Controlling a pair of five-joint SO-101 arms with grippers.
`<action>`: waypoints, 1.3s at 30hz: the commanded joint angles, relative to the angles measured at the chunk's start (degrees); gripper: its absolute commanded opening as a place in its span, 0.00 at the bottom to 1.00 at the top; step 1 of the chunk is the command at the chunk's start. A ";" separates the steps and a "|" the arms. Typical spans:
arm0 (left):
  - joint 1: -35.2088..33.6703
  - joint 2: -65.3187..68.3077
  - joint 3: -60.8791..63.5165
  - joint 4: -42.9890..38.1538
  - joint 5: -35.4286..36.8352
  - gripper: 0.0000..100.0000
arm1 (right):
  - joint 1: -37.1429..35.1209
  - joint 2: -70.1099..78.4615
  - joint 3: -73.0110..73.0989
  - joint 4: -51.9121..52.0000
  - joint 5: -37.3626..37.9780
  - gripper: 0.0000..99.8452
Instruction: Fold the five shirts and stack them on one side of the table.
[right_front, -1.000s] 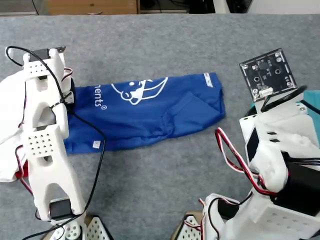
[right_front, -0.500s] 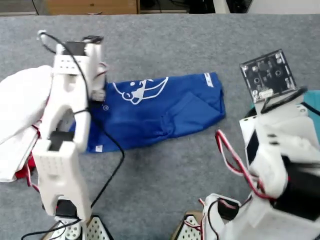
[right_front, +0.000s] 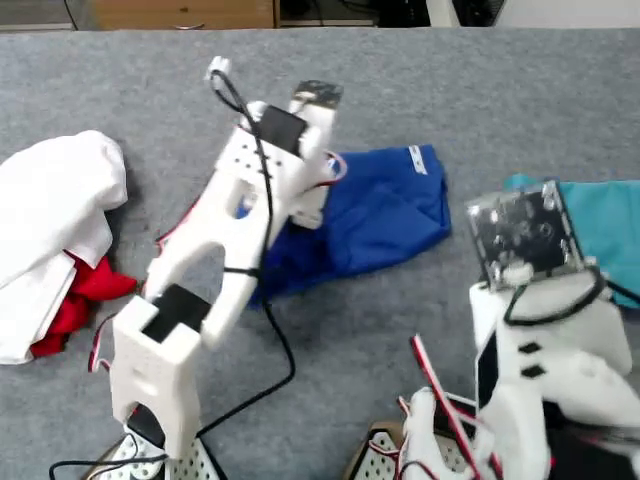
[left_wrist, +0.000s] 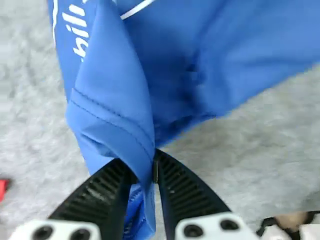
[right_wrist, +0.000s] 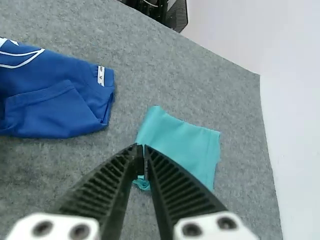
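Note:
My left gripper (left_wrist: 152, 169) is shut on a folded edge of the blue shirt (left_wrist: 210, 60), holding it lifted off the grey table. In the high view the left arm (right_front: 250, 200) stretches diagonally over the blue shirt (right_front: 385, 210), hiding its left half. Off to the right, my right gripper (right_wrist: 140, 150) hangs shut and empty well above the table, angled toward a folded teal shirt (right_wrist: 185, 145). The teal shirt (right_front: 605, 220) lies flat at the table's right side. A white shirt (right_front: 50, 200) lies crumpled at the left, partly over a red shirt (right_front: 85, 290).
The grey felt table (right_front: 400, 80) has free room along the back and in front of the blue shirt. The right arm's body (right_front: 540, 380) fills the front right corner. A black cable (right_front: 275, 340) trails from the left arm over the table.
The left arm has swung right from the blue shirt's left end, carrying that end over the shirt. The white and red shirts came further into view, and so did the teal shirt.

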 joint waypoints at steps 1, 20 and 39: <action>3.52 -3.03 -7.47 0.62 1.32 0.02 | -0.31 -3.74 2.86 0.79 0.70 0.03; 6.33 17.01 -37.01 -1.93 5.36 0.02 | 8.75 -10.95 7.16 0.70 4.75 0.03; 9.49 26.51 -52.13 -7.12 6.68 0.02 | 9.01 -10.95 9.10 0.70 4.75 0.03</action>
